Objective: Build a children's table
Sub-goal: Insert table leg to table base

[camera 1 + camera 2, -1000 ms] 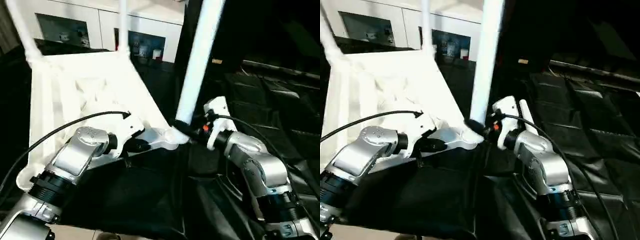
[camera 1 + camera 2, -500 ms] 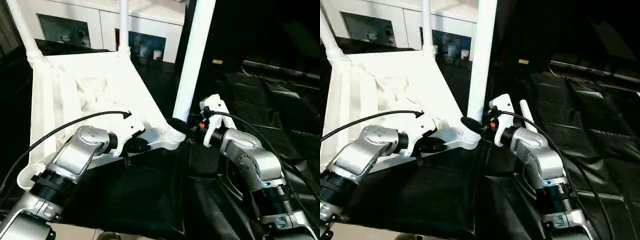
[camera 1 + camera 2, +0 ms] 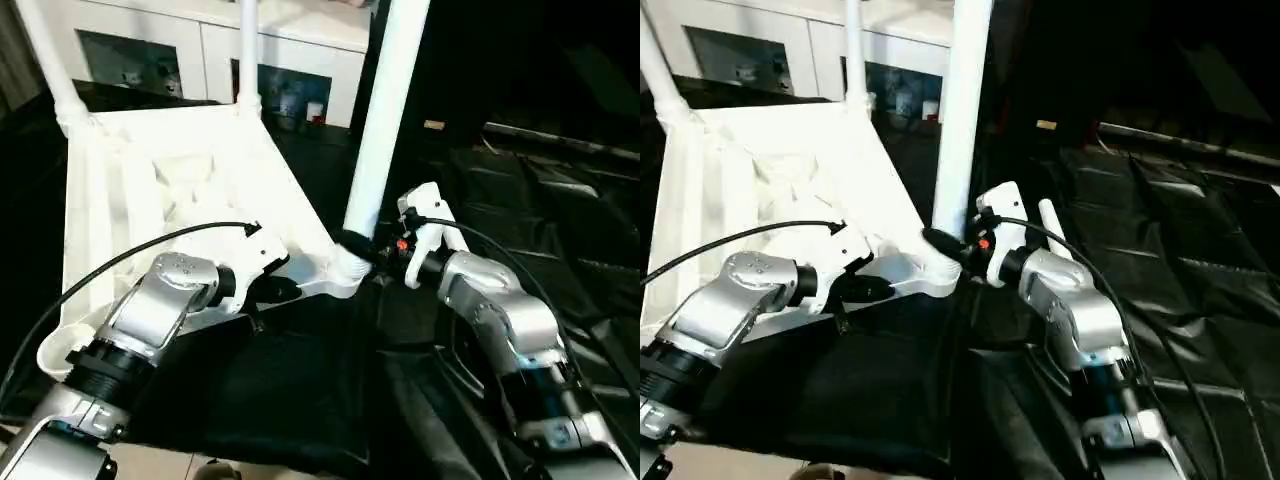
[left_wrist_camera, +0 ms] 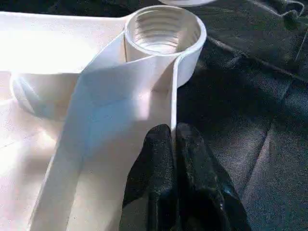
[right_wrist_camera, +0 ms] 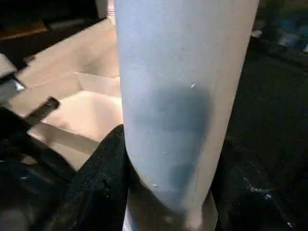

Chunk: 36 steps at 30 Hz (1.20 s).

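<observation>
Tabletop (image 3: 170, 190) lying upside down on the black-draped work table (image 3: 520, 190), ribbed underside facing up. Two legs already upright in the far corner sockets: far left leg (image 3: 45, 60) and far right leg (image 3: 248, 50). Third leg (image 3: 385, 110) held just above the near right corner socket (image 3: 343, 268), tilted slightly off vertical. Near left and near right sockets empty, thread rings visible inside the right one. A fourth white tube (image 3: 1048, 228) lying on the cloth just beyond the right forearm, partly hidden.

Right gripper (image 3: 365, 247) clamped round the base of the third leg, black fingers (image 5: 103, 183) on both sides of the tube in the wrist view. Left gripper (image 4: 172, 139) clenched on the thin rim wall of the tabletop beside the near right socket, bracing the piece.

Step in hand, by judgement: seating the third leg in its socket. Leg not seated yet; socket still open and empty.

Next move, by judgement: straighten and drive the leg home while the left grip holds the top steady, then release and fetch the remaining tube for the empty socket.
</observation>
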Available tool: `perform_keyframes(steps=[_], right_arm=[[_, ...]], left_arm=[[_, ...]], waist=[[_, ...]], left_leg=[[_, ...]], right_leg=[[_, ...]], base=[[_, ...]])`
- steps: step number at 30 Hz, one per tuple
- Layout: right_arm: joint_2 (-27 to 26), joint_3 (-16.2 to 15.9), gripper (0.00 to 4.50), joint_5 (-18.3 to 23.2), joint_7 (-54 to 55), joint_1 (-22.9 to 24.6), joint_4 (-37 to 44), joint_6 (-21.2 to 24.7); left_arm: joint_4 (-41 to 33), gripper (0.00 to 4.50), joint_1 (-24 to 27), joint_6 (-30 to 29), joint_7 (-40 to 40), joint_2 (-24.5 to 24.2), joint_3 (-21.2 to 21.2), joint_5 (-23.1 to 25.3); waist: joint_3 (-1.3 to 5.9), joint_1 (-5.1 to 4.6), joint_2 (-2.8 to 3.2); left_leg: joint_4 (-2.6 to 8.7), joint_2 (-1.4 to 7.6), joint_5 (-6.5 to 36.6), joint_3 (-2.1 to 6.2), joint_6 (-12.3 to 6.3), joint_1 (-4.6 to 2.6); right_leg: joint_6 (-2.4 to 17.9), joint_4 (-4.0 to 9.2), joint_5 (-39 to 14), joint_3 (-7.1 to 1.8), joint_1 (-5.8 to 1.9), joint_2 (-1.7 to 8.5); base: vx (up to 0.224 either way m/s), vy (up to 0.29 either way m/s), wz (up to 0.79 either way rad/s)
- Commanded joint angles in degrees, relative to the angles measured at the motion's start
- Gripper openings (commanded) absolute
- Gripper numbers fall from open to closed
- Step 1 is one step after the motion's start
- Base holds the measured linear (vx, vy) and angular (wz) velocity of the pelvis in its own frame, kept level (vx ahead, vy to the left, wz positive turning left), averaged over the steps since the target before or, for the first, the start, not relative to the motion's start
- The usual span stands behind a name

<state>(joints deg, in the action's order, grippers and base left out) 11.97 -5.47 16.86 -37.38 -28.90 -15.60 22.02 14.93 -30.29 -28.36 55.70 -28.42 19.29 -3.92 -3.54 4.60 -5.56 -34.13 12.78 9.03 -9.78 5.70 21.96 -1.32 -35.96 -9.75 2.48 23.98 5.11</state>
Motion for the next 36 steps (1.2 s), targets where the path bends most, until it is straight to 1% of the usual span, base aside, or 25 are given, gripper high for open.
perform_keyframes(steps=[1,2,3,4,6,9,10,11,12,13,14,17,19,20,23,26,27,32,33,36], right_arm=[[0.3,0.7,1.89,-0.6,0.3,-1.4,-1.4,-1.2],[0.0,0.9,1.89,-0.3,0.1,-1.7,-2.4,-1.4],[0.0,0.9,1.89,-0.3,0.1,-1.7,-2.4,-1.4],[-0.6,1.5,1.89,0.4,0.1,-1.9,-3.3,-1.4],[-1.2,2.0,1.89,1.0,0.1,-2.3,-4.2,-0.9],[-1.3,1.5,1.89,0.9,-0.8,-2.5,-4.9,-0.2],[-0.9,0.2,1.89,0.4,-2.1,-2.3,-4.9,0.3],[-0.7,-0.2,1.89,0.2,-2.5,-2.2,-4.8,0.4],[-0.7,-0.3,1.89,0.1,-2.8,-2.4,-5.1,0.6],[-0.7,-0.3,1.89,0.1,-2.8,-2.4,-5.1,0.6],[-0.6,-0.5,1.89,-0.4,-2.9,-2.6,-5.8,0.0],[-1.0,-0.3,1.89,-0.9,-2.8,-3.1,-7.5,-1.2],[-1.6,0.1,1.89,-0.8,-2.7,-3.5,-8.7,-1.9],[-2.0,0.3,1.89,-1.1,-2.7,-3.7,-10.0,-3.4],[-2.5,0.6,1.89,-1.2,-2.4,-4.1,-11.9,-5.0],[-3.2,1.4,1.89,-0.7,-2.4,-4.4,-13.6,-5.8],[-3.2,1.4,1.89,-0.7,-2.4,-4.4,-13.6,-5.8],[-4.7,3.2,1.89,0.9,-3.9,-4.9,-18.1,-7.4],[-5.0,3.6,1.89,1.3,-4.3,-4.9,-19.1,-7.9],[-5.4,4.4,1.89,1.8,-4.5,-4.5,-20.7,-9.1]], left_arm=[[0.7,0.00,0.9,-1.2,1.2,-0.1,2.5,1.0],[0.6,0.00,0.8,-1.1,1.3,-0.4,2.9,1.5],[0.6,0.00,0.8,-1.1,1.3,-0.4,2.9,1.5],[0.6,0.00,0.6,-1.0,1.1,-0.5,3.0,1.8],[0.5,0.00,0.5,-1.0,1.3,-0.5,2.7,1.7],[0.5,0.00,0.4,-1.1,1.5,-0.2,2.3,1.3],[0.4,0.00,0.3,-0.8,1.4,-0.1,2.1,1.2],[0.4,0.00,0.3,-0.7,1.4,0.0,2.0,1.2],[0.6,0.00,0.2,-0.6,1.3,0.1,1.9,1.2],[0.6,0.00,0.2,-0.6,1.3,0.1,1.9,1.2],[0.6,0.00,0.0,-0.4,1.4,0.2,1.8,1.2],[0.0,0.00,0.1,-0.3,1.8,0.2,2.0,1.0],[-0.5,0.00,0.4,-0.2,2.0,0.0,2.0,1.0],[-0.8,0.00,0.6,-0.4,2.1,-0.1,2.0,1.0],[-1.0,0.00,0.7,-0.4,2.2,-0.2,2.1,1.1],[-1.3,0.00,0.8,-0.4,2.2,-0.3,2.1,1.2],[-1.3,0.00,0.8,-0.4,2.2,-0.3,2.1,1.2],[-1.7,0.00,1.1,-0.2,2.2,-0.9,2.0,1.4],[-1.7,0.00,1.1,-0.2,2.2,-0.9,2.0,1.4],[-1.7,0.00,1.2,0.0,2.0,-0.9,2.0,1.4]], waist=[[4.02,-0.13,1.45],[4.09,-0.03,1.30],[4.06,-0.03,1.35],[4.12,0.05,1.28],[4.12,0.10,1.04],[4.08,0.15,1.18],[4.01,0.16,1.18],[4.02,0.19,1.21],[3.99,0.15,0.86],[3.98,0.20,1.00],[3.96,0.20,1.07],[3.95,0.21,1.00],[3.98,0.25,0.96],[4.02,0.26,1.08],[4.05,0.23,1.05],[4.06,0.26,1.18],[4.04,0.19,1.14],[4.00,-0.08,1.23],[3.96,-0.10,1.31],[4.01,-0.19,1.26]], left_leg=[[4.75,-0.02,20.3,-0.15,3.98,-1.16],[4.69,0.03,19.2,-0.26,3.77,-1.20],[4.71,0.04,19.0,-0.27,3.70,-1.17],[4.68,0.05,18.1,-0.35,3.59,-1.17],[4.63,0.02,17.4,-0.49,3.37,-1.13],[4.69,0.03,17.8,-0.43,3.44,-1.17],[4.71,0.01,18.4,-0.43,3.49,-1.20],[4.74,0.07,18.5,-0.40,3.55,-1.18],[4.75,0.08,18.5,-0.44,3.49,-1.18],[4.75,0.07,18.5,-0.39,3.50,-1.15],[4.78,0.08,18.7,-0.38,3.54,-1.18],[4.76,0.08,19.1,-0.39,3.69,-1.19],[4.73,0.07,18.7,-0.40,3.64,-1.15],[4.75,0.08,18.3,-0.37,3.61,-1.11],[4.71,0.08,17.9,-0.44,3.56,-1.13],[4.72,0.07,17.8,-0.46,3.48,-1.18],[4.78,0.05,18.0,-0.41,3.49,-1.07],[4.80,0.07,19.9,-0.29,3.54,-1.13],[4.83,0.10,20.2,-0.24,3.54,-1.16],[4.83,0.12,20.0,-0.24,3.44,-1.14]], right_leg=[[8.9,4.64,-18.6,-1.43,-1.93,1.79],[9.4,4.46,-17.1,-1.45,-1.99,1.79],[9.5,4.43,-16.6,-1.47,-2.01,1.78],[9.8,4.29,-15.2,-1.47,-2.11,1.73],[10.1,4.21,-14.6,-1.48,-2.18,1.75],[9.9,4.23,-15.5,-1.48,-2.16,1.80],[9.7,4.39,-16.4,-1.47,-2.16,1.79],[9.5,4.38,-16.6,-1.49,-2.18,1.85],[9.3,4.45,-16.8,-1.46,-2.13,1.81],[9.4,4.39,-17.0,-1.47,-2.16,1.87],[9.3,4.48,-17.6,-1.48,-2.10,1.90],[9.2,4.60,-18.7,-1.50,-2.00,2.00],[9.2,4.56,-18.3,-1.52,-2.04,1.99],[9.3,4.42,-17.6,-1.52,-2.10,2.00],[9.9,4.33,-16.3,-1.50,-2.12,1.93],[10.2,4.26,-15.6,-1.49,-2.13,1.87],[10.1,4.25,-15.8,-1.47,-2.22,1.87],[9.9,4.51,-18.4,-1.46,-2.09,2.03],[9.9,4.56,-18.6,-1.44,-2.08,2.01],[10.2,4.53,-18.2,-1.42,-2.10,2.00]], base=[[0.000,0.000,0.00],[0.000,0.000,0.00],[0.000,0.000,0.00],[0.000,0.000,0.00],[0.000,0.000,0.00],[0.000,0.000,0.00],[0.000,0.000,0.00],[0.000,0.000,0.00],[0.000,0.000,0.00],[0.000,0.000,0.00],[0.000,0.000,0.00],[0.000,0.000,0.00],[0.000,0.000,0.00],[0.000,0.000,0.00],[0.000,0.000,0.00],[0.000,0.000,0.00],[0.000,0.000,0.00],[0.000,0.000,0.00],[0.000,0.000,0.00],[0.000,0.000,0.00]])
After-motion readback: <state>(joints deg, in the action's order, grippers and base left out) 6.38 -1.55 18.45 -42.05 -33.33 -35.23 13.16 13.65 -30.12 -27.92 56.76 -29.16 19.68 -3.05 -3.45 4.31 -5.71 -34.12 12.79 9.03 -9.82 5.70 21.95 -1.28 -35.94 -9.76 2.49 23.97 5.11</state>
